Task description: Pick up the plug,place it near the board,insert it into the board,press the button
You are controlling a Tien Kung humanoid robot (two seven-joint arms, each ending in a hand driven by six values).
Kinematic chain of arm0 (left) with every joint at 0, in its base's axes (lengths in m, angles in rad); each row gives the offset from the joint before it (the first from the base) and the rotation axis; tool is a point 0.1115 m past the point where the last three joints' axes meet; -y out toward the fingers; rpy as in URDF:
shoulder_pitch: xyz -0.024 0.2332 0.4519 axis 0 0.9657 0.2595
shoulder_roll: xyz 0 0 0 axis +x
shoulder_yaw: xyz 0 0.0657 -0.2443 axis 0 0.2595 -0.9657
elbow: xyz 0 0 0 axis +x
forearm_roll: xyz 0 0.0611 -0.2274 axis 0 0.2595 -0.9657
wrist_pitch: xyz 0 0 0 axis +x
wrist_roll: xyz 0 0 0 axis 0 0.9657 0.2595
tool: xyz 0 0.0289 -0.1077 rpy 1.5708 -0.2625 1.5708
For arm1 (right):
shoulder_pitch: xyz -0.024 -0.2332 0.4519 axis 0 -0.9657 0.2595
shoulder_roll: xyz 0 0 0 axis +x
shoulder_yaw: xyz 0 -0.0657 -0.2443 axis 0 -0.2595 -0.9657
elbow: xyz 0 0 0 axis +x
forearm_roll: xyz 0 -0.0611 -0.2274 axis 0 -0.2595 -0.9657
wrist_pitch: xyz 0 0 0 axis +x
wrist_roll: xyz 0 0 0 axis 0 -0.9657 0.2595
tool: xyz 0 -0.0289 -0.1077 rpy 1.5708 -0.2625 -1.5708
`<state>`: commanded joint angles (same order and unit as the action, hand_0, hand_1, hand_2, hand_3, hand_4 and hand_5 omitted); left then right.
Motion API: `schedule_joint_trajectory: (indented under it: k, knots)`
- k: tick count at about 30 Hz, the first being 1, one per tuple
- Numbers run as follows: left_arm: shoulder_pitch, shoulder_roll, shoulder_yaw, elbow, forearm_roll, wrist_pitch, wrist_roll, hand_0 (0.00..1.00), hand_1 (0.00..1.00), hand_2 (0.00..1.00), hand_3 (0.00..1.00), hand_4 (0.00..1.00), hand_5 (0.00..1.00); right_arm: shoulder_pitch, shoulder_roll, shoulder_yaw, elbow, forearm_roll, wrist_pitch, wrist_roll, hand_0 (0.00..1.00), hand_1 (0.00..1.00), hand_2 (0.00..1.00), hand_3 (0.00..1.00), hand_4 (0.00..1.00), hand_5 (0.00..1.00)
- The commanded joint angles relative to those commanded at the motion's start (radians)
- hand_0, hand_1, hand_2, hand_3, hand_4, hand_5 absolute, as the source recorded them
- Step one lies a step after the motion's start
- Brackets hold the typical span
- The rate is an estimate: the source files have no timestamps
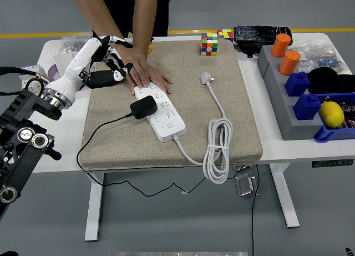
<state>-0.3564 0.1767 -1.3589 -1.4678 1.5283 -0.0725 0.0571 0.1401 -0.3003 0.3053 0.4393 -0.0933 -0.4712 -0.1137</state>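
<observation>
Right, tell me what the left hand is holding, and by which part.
Nothing. The left hand is raised with fingers spread, apart from the black plug, which sits against the power strip.

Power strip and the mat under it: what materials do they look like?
Power strip: looks like hard white plastic, smooth with a slight sheen and crisp moulded sockets. Mat: seems to be beige woven fabric or felt, matte, with a coarse, speckled texture and soft edges.

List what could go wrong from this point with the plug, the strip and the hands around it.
The black plug sits at the power strip's left edge; whether it is fully seated cannot be told. The left hand hovers open beside the person's hand pinning the strip, so reaching for the button risks contact.
</observation>
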Motion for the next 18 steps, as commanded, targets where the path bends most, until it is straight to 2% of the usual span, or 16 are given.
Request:
schedule_joint_trajectory:
  k: [4,5,10,11,18]
  knots:
    - [0.007,-0.014,-0.045,0.020,-0.118,-0.013,0.012,0.674,0.785,0.732,0.620,0.998,0.376,0.000,0.002,0.006,0.001,-0.005,0.000,0.001,0.956,0.845,0.783,0.794,0.998,0.998]
    - [0.008,-0.018,-0.057,0.026,-0.153,-0.017,0.015,0.863,0.926,0.879,0.847,0.998,0.463,0.001,0.003,0.006,0.001,-0.006,0.000,0.001,0.958,0.845,0.783,0.794,0.998,0.998]
    - [0.009,-0.028,-0.089,0.038,-0.264,-0.020,0.023,0.863,0.926,0.879,0.847,0.998,0.463,0.003,0.003,0.006,0.001,-0.005,-0.001,0.002,0.958,0.845,0.783,0.794,0.998,0.998]
    - [0.007,-0.029,-0.094,0.039,-0.279,-0.019,0.025,0.893,0.955,0.909,0.907,0.998,0.507,0.004,0.003,0.006,0.000,-0.004,-0.001,0.002,0.957,0.846,0.783,0.794,0.998,0.998]
    - [-0.011,-0.029,-0.093,0.050,-0.264,-0.016,0.032,0.892,0.945,0.907,0.906,0.998,0.509,0.005,0.003,0.003,0.002,-0.004,-0.001,0.001,0.956,0.845,0.783,0.794,0.998,0.998]
